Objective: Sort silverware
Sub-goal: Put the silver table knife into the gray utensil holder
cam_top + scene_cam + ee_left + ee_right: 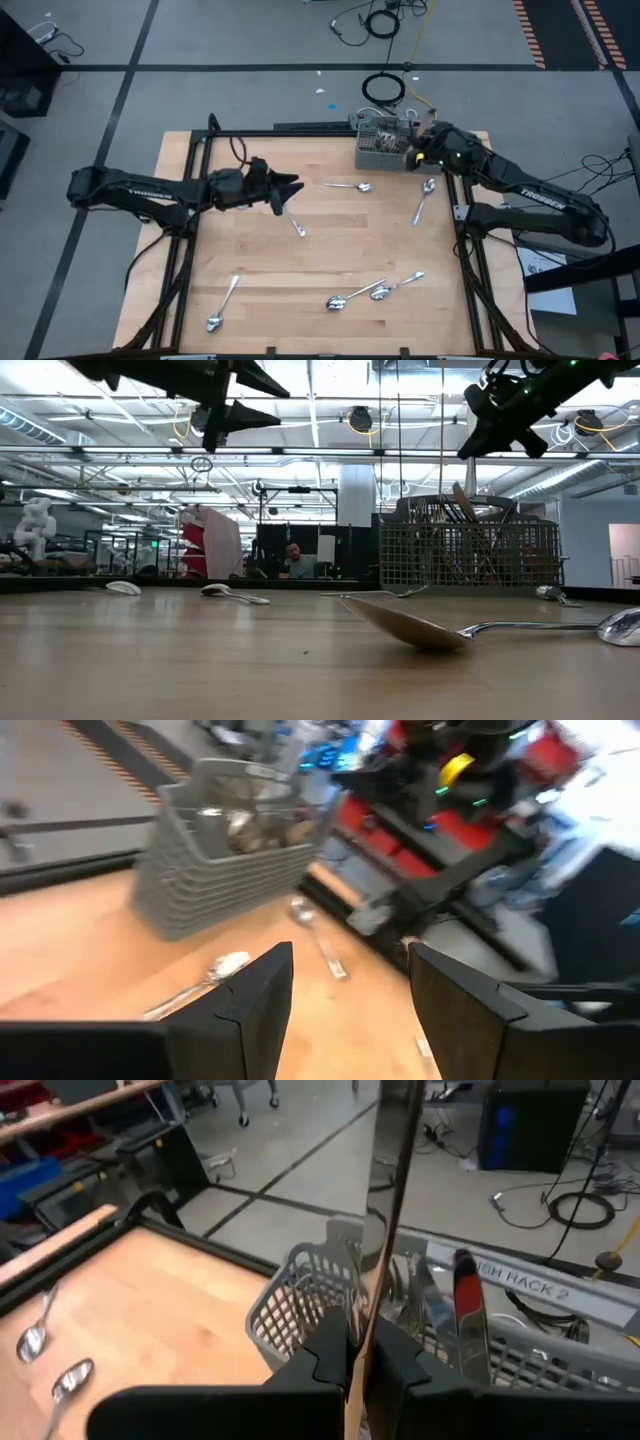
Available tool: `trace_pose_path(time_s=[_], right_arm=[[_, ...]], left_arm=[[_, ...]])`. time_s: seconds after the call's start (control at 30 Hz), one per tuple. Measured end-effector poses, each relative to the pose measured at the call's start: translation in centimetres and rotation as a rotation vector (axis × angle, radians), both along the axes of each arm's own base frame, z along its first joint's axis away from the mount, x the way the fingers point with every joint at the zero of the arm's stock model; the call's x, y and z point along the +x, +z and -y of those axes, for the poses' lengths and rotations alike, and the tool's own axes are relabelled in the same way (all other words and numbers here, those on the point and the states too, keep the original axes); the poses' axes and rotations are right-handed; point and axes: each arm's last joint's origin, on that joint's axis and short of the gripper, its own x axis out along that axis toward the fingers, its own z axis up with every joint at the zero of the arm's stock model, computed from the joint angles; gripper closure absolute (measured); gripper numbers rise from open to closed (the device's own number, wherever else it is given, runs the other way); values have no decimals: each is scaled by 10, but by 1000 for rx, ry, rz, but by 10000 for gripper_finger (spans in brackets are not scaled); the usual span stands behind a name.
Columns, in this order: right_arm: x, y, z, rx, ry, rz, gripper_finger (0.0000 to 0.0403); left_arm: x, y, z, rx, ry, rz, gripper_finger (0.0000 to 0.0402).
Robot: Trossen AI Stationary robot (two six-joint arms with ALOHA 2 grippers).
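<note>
Gripping knife in right end effector over basket | left end effector released

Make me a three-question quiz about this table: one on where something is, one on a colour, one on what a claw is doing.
1. Where does the wire basket stand?
A. In the middle of the table
B. At a table corner, next to the right gripper
C. On the floor

2. What colour is the wire basket?
A. Red
B. Blue
C. Grey

3. What is the right gripper doing?
A. It is shut on a slender piece of silverware
B. It is open and empty
C. It is lifting the basket

Answers:
1 B: the high view shows it at the table's corner, by that gripper.
2 C: its mesh is grey in every view.
3 A: the right wrist view shows a thin metal piece pinched between the fingers, above the basket.
</note>
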Motion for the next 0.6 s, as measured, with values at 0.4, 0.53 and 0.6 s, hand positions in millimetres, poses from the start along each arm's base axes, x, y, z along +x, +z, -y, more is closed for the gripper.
trace_pose_path(time_s=[0.4, 0.53, 0.6], right_arm=[[-13, -8, 13, -30, -337, -107, 401], [-9, -15, 22, -21, -360, -175, 401], [-6, -20, 28, -14, -368, -223, 401]], left_arm=[[0, 8, 6, 54, 77, -150, 197], [0, 8, 6, 54, 77, -150, 197], [0, 8, 6, 54, 77, -150, 197]])
